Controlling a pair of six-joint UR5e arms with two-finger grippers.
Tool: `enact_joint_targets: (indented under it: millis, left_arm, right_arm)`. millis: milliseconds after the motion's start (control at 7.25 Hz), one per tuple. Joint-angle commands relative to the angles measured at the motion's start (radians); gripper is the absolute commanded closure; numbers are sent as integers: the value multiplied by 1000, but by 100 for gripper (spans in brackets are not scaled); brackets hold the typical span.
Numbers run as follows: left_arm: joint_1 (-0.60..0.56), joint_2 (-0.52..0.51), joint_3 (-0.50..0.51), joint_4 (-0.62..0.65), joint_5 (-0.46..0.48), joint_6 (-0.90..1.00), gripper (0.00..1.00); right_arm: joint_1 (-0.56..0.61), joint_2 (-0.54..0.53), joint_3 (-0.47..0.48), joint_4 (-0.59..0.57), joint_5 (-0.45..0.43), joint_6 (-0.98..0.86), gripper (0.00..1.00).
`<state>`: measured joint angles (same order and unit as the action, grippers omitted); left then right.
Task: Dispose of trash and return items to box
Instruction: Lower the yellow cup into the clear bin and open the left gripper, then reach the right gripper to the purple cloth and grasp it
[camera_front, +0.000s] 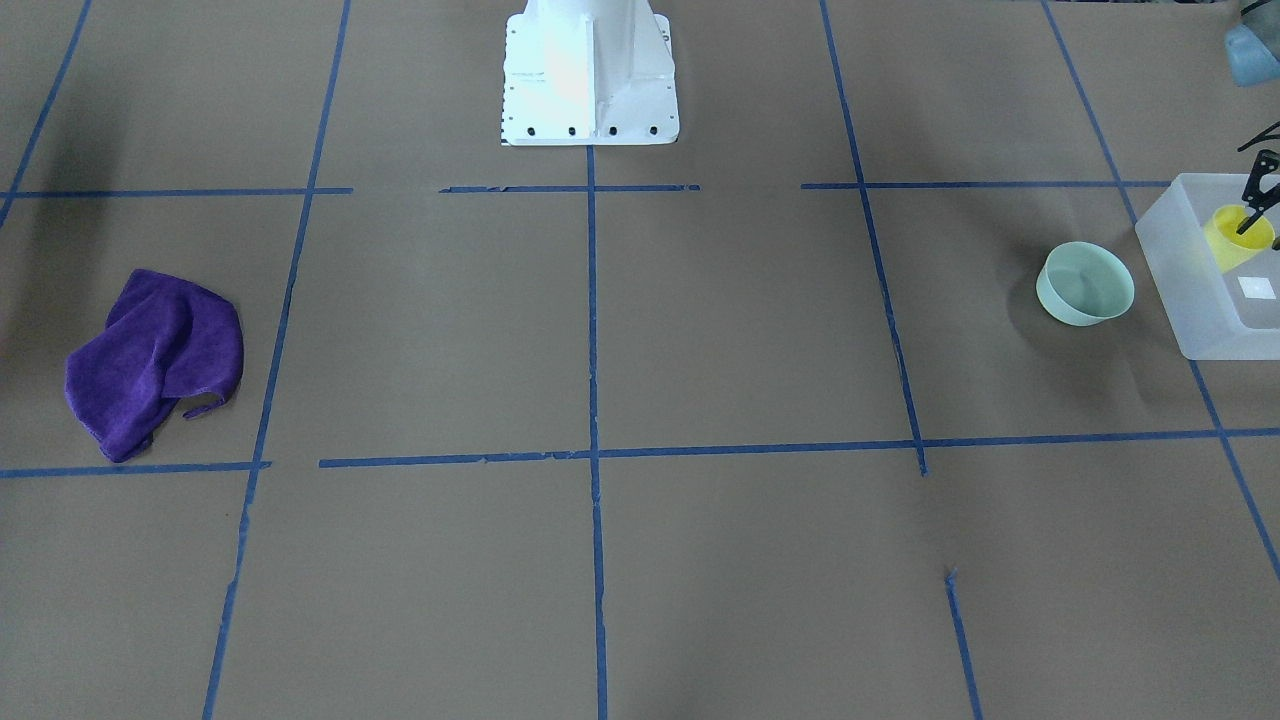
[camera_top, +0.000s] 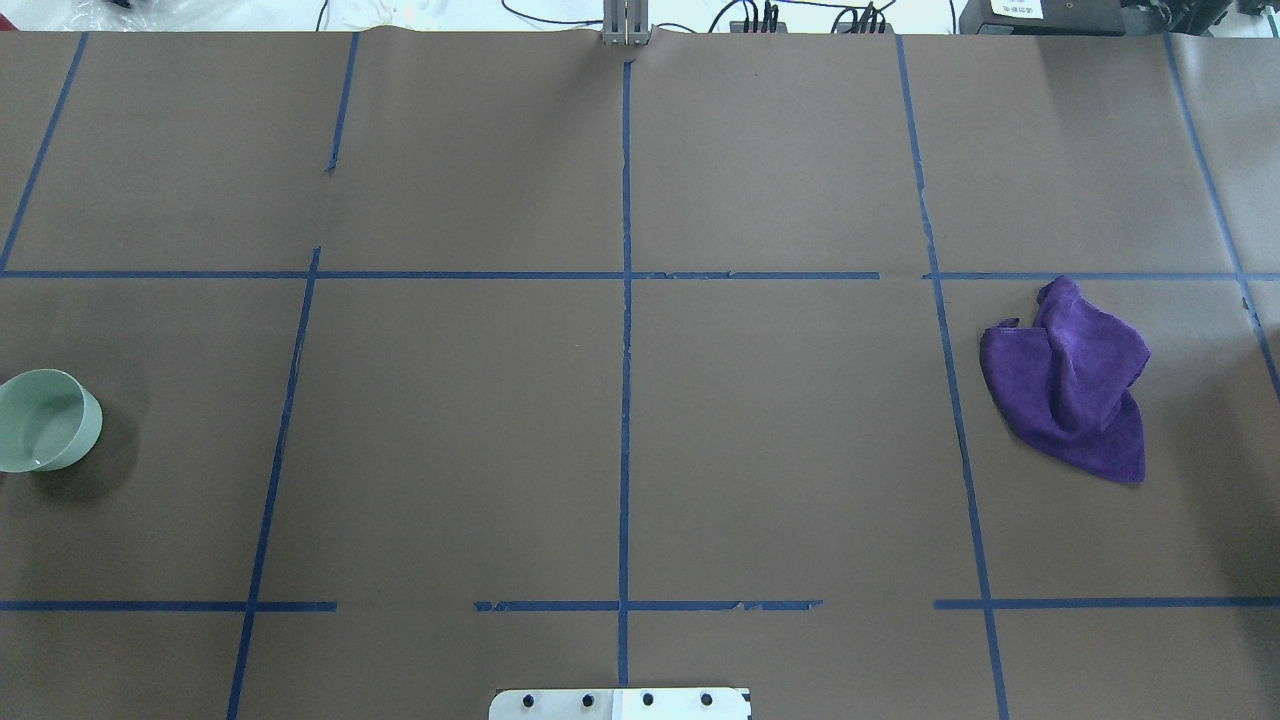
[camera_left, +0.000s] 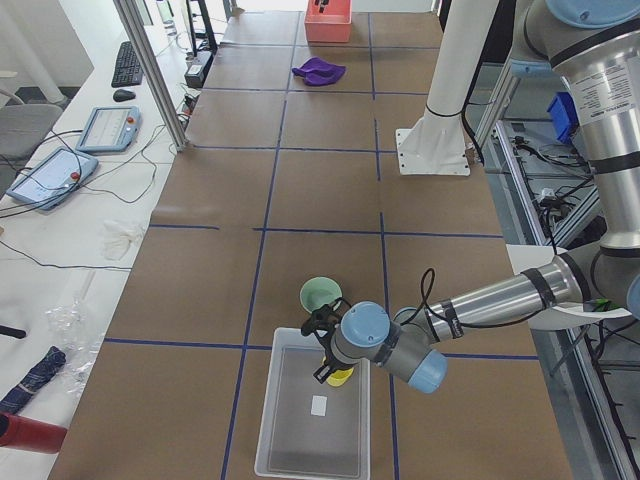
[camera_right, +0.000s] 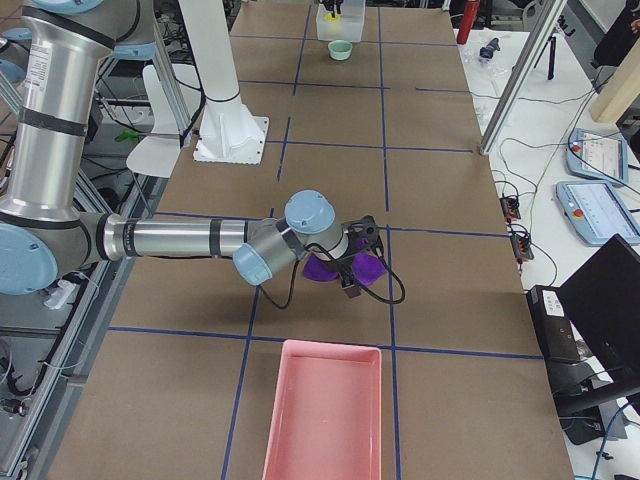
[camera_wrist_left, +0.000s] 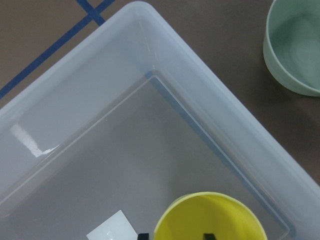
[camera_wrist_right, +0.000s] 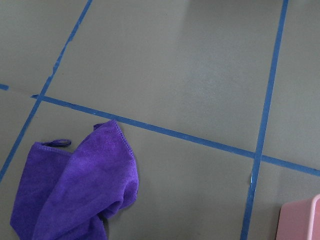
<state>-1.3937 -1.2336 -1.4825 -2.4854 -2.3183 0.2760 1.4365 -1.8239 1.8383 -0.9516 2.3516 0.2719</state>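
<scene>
The yellow cup (camera_front: 1228, 240) sits inside the translucent box (camera_front: 1190, 300) at the table's end on my left side. It also shows in the left wrist view (camera_wrist_left: 210, 220), close to the box's white label (camera_wrist_left: 112, 227). My left gripper (camera_front: 1250, 225) reaches down into the box, and its fingertips (camera_wrist_left: 143, 235) straddle the cup's near wall with a clear gap, so it is open. The mint-green bowl (camera_front: 1085, 283) stands upright on the table just beside the box. My right gripper (camera_right: 352, 275) hovers over the purple cloth (camera_right: 372, 268); it is wide open.
The purple cloth (camera_top: 1070, 380) lies crumpled on my right side of the table. A pink tray (camera_right: 325, 410) lies at that end, past the cloth. The robot's white base (camera_front: 590, 70) stands at mid table edge. Blue tape lines grid the brown surface.
</scene>
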Motion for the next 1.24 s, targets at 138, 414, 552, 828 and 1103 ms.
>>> enact_joint_targets:
  millis: [138,414,552,828,1103]
  left_arm:
    - [-104,-73,-149,209,-32,-27,0]
    - [-139,-121,-260,379,-32,-23,0]
    - [-142,-141,-263,381,-32,-26,0]
    - [-142,-165,-263,381,-32,-27,0]
    - [-142,-175,-263,382,-32,-29,0]
  right_arm:
    - [-118,2,57,-1,-27,138,0]
    - [-329,-5,104,1,-208,236,0]
    - [-396,-6,102,29,-231,304,0]
    - [-586,-8,95,83,-407,497,0]
    - [-697,-6,35,121,-544,587,15]
